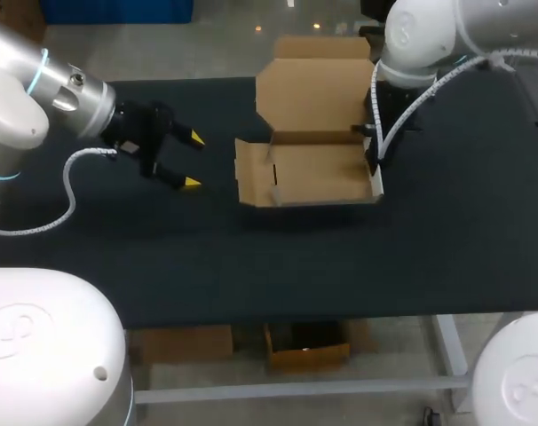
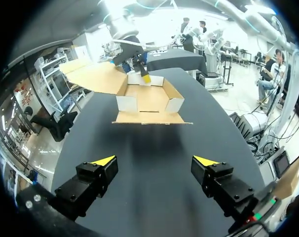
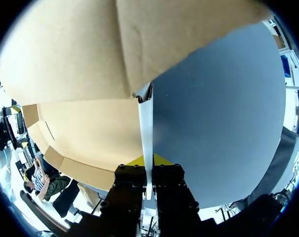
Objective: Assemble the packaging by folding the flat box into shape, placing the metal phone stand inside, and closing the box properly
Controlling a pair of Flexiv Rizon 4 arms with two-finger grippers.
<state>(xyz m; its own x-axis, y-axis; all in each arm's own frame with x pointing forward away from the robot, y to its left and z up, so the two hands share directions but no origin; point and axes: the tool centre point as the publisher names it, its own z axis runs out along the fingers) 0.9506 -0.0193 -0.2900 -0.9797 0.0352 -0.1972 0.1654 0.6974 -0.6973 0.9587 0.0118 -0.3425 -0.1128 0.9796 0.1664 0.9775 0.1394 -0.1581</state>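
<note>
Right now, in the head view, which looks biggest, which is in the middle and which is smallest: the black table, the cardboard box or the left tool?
1. black table: biggest, it spans the view.
2. cardboard box: middle, with its lid open.
3. left tool: smallest, even with its fingers spread.
The gaps are plain, so nearness to the camera does not change the order.

open table (image 1: 216,253) between left claw (image 1: 193,161) and box (image 1: 318,173), lid (image 1: 313,89) raised

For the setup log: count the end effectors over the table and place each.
2. Left end effector: open, left of the cardboard box, apart from it. Right end effector: shut on the box's right side wall.
</note>
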